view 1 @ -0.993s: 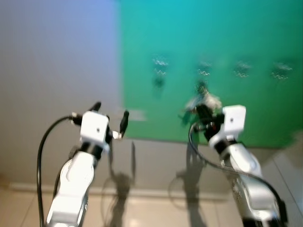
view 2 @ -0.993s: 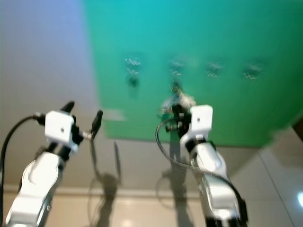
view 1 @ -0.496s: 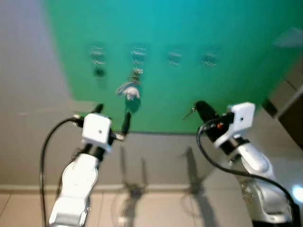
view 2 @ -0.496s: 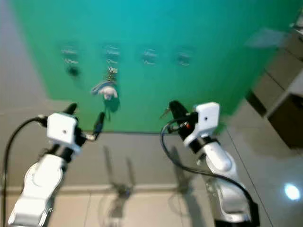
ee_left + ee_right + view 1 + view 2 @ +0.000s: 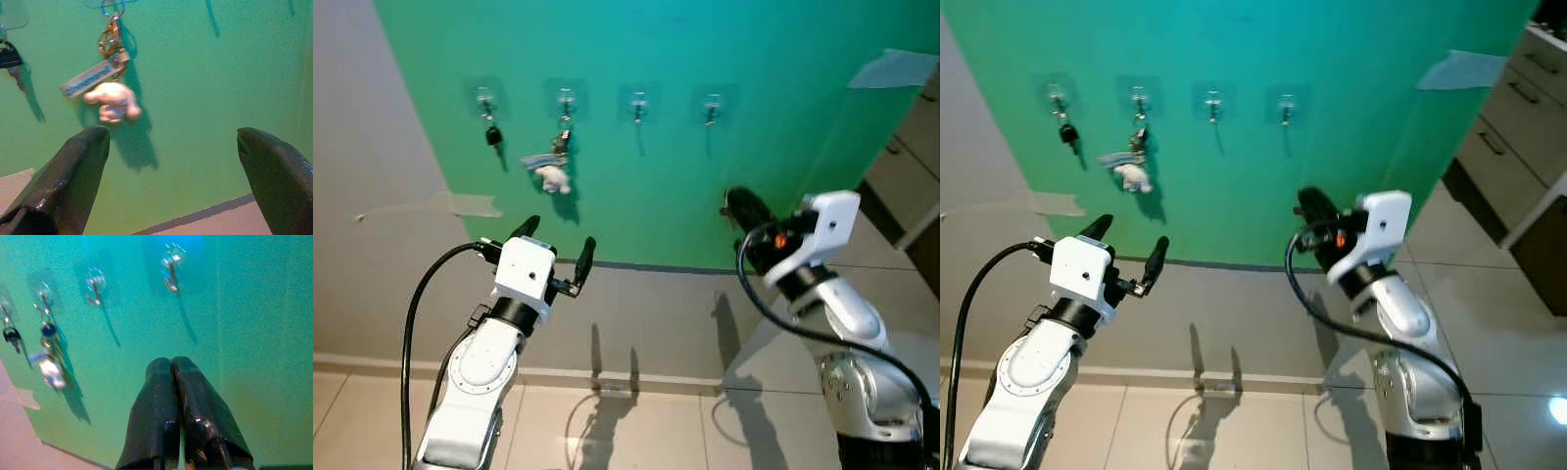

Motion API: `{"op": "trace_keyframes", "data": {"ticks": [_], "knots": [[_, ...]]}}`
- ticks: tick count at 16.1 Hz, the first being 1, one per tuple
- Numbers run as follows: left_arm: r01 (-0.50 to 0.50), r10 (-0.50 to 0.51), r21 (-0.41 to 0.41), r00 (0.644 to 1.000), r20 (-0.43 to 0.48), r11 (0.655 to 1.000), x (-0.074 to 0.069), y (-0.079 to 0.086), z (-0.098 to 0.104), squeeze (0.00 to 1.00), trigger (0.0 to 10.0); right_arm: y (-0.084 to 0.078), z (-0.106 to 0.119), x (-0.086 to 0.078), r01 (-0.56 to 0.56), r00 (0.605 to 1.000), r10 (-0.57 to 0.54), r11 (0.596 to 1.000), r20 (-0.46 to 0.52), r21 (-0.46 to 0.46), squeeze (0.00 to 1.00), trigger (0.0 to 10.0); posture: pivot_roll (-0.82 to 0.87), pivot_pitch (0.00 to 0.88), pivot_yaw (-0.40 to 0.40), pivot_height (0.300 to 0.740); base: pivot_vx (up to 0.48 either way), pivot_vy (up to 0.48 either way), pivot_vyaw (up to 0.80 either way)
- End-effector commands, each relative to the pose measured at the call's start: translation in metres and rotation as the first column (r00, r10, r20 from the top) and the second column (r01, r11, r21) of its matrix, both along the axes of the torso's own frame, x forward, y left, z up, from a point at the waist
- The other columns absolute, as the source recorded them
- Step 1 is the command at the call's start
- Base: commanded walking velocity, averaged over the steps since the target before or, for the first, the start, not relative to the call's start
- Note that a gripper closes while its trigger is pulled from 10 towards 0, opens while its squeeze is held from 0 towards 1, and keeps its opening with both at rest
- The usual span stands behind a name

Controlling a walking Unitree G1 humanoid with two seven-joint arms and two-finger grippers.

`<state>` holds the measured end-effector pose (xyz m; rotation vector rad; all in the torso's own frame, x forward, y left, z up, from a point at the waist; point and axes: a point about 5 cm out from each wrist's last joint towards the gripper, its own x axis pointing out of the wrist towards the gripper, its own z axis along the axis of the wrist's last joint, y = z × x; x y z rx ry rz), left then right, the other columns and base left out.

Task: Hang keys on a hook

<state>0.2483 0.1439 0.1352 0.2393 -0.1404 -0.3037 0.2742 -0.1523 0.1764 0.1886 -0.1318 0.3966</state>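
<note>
Though seemingly already hung, worth a check before leaving: keys [image 5: 555, 162] dangling by the ring from the second hook [image 5: 566, 98] of four on the green panel [image 5: 783, 117], with grey tag [image 5: 538, 160] and pale plush charm [image 5: 553, 177] drooping beneath, and a lone black key [image 5: 493, 135] on the first hook at nine o'clock of them. Left gripper [image 5: 558, 235] poised at six o'clock of the bunch, released, fingers [image 5: 83, 152] spread wide with nothing between, apart from the charm. Right gripper [image 5: 736, 199] off at three o'clock of the left one, clenched on a key, pads pressed together, aimed at the panel below the fourth hook [image 5: 712, 101], with that hook at about eleven o'clock of it. Judged not yet complete, with the key in the right gripper still to be hung. To do it well, draw the left gripper straight back from the panel rather than upward, to avoid snagging the charm or lifting the ring off its hook. Leave the fingers spread during the pull-back; never close near the tag, for fear of pinching it. Avoid sweeping the right arm toward the third hook [image 5: 637, 102] and the bunch at nine o'clock of it. Watch for sway; if swinging, wait for rest before turning away.
</note>
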Motion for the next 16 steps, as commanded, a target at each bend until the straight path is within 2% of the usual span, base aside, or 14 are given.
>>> {"op": "trace_keyframes", "data": {"ticks": [1, 6, 8, 9, 11, 13, 14, 15, 16], "knots": [[0.048, -0.049, 0.024, 0.998, 0.031, 0.999, -0.001, -0.003, 0.008, 0.00, 10.0, -0.003, 0.005, 0.003, 0.006, 1.000, -0.006, 1.000, 0.002, 0.018, 0.00, 10.0, 0.00, 0.000, -0.042, 0.740, 0.000, 0.000, 0.00], [0.134, -0.135, 0.028, 0.990, 0.042, 0.991, -0.004, -0.010, 0.015, 0.00, 10.0, 0.006, 0.012, 0.012, -0.040, 0.999, 0.040, 0.999, 0.023, 0.025, 0.00, 10.0, 0.01, 0.000, -0.044, 0.740, 0.000, 0.000, 0.00], [0.202, -0.201, -0.012, 0.978, 0.056, 0.979, -0.006, -0.017, 0.020, 0.00, 10.0, 0.013, 0.017, 0.017, -0.071, 0.997, 0.070, 0.997, 0.036, 0.027, 0.00, 10.0, 0.01, 0.000, -0.043, 0.740, 0.000, 0.000, 0.00], [0.304, -0.300, -0.068, 0.952, 0.060, 0.950, -0.012, -0.028, 0.026, 0.00, 10.0, 0.020, 0.022, 0.023, -0.096, 0.994, 0.094, 0.995, 0.047, 0.029, 0.00, 10.0, 0.01, 0.000, -0.041, 0.740, 0.000, 0.000, 0.00], [0.377, -0.374, -0.103, 0.926, 0.049, 0.921, -0.017, -0.036, 0.029, 0.00, 10.0, 0.026, 0.026, 0.028, -0.117, 0.992, 0.115, 0.993, 0.056, 0.033, 0.00, 10.0, 0.01, 0.000, -0.039, 0.740, 0.000, 0.000, 0.00], [0.393, -0.390, -0.139, 0.920, 0.051, 0.909, -0.018, -0.039, 0.032, 0.00, 10.0, 0.033, 0.032, 0.033, -0.153, 0.986, 0.149, 0.987, 0.069, 0.058, 0.00, 10.0, 0.01, 0.000, -0.037, 0.740, 0.000, 0.000, 0.00], [0.374, -0.369, -0.138, 0.928, 0.058, 0.917, -0.015, -0.037, 0.034, 0.00, 10.0, 0.041, 0.036, 0.038, -0.188, 0.980, 0.184, 0.980, 0.072, 0.058, 0.00, 10.0, 0.01, 0.000, -0.037, 0.740, 0.000, 0.000, 0.00], [0.374, -0.369, -0.138, 0.928, 0.058, 0.917, -0.015, -0.037, 0.034, 0.00, 10.0, 0.041, 0.036, 0.038, -0.188, 0.980, 0.184, 0.980, 0.072, 0.058, 0.00, 10.0, 0.01, 0.000, -0.037, 0.740, 0.000, 0.000, 0.00], [0.319, -0.314, -0.110, 0.948, 0.059, 0.941, -0.010, -0.028, 0.033, 0.00, 10.0, 0.052, 0.042, 0.045, -0.229, 0.972, 0.225, 0.972, 0.072, 0.050, 0.00, 10.0, 0.01, 0.005, -0.039, 0.740, 0.000, 0.000, 0.00]]}}
